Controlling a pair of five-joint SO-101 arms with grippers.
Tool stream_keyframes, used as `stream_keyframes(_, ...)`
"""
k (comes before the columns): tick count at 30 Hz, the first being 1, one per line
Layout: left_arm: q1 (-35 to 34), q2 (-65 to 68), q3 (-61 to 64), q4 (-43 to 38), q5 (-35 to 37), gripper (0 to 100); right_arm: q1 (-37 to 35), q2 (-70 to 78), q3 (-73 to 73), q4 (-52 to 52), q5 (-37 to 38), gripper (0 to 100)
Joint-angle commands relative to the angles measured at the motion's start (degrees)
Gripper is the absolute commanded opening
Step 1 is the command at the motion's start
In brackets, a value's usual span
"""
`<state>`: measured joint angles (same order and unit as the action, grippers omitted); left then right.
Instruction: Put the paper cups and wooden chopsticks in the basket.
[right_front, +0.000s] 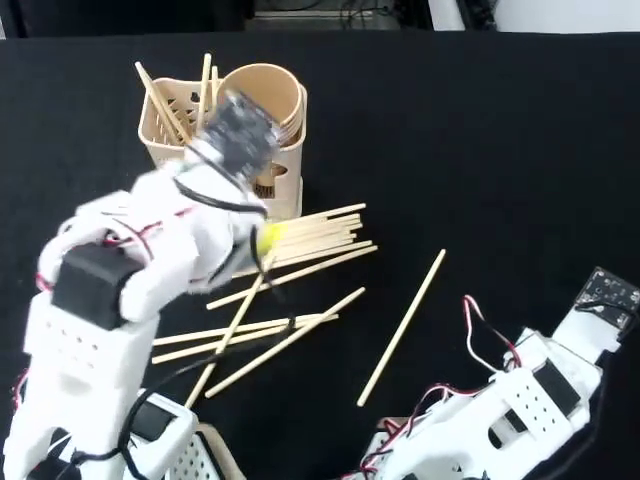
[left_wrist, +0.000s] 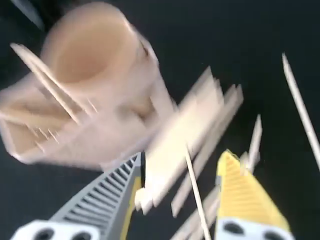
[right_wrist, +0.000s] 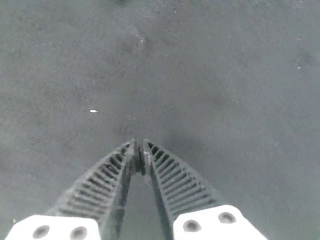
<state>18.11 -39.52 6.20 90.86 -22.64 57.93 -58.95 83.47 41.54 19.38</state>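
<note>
The basket (right_front: 290, 165) stands at the far left of the black table (right_front: 500, 150). A paper cup (right_front: 262, 92) sits upright in its right half, and a few chopsticks (right_front: 160, 100) lean up out of its left half. Just near and right of the basket lies a bundle (right_front: 318, 232) of wooden sticks, packed side by side and pointing right. More loose sticks (right_front: 250, 328) lie crossed over one another nearer, to the left of centre. A single chopstick (right_front: 402, 325) lies apart to the right, slanting from near to far.

The left arm (right_front: 130, 270) rises from the near left corner and bends over the basket's near side. The left gripper (right_front: 266, 245) hangs above the left end of the bundle. In the left wrist view its fingers (left_wrist: 242, 195) are spread wide, one grey and one yellow. The bundle and one thin stick run through the gap between them. The blur hides whether either finger touches the wood.

The right arm (right_front: 530, 400) lies low at the near right corner, well apart from every stick. The right gripper (right_wrist: 139, 145) has its fingers pressed together, tips meeting, with nothing between them, over bare table
</note>
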Motion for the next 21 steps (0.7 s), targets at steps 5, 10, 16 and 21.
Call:
stream_keyframes(5,0.7,0.0,22.1,2.2,-6.9,22,-1.1,-0.7,-13.8,14.8,6.3,1.5)
stream_keyframes(10,-3.3,0.6,37.2,-11.9,-5.6,22,-4.4,-0.9,-15.9,19.1,6.2,1.5)
stream_keyframes(16,-8.2,0.6,51.3,-29.4,-5.7,22,-5.4,-0.9,-12.9,18.5,6.2,1.5)
stream_keyframes(21,-6.3,0.6,53.0,-34.7,-2.9,22,-5.4,-0.9,-12.4,18.5,6.2,1.5)
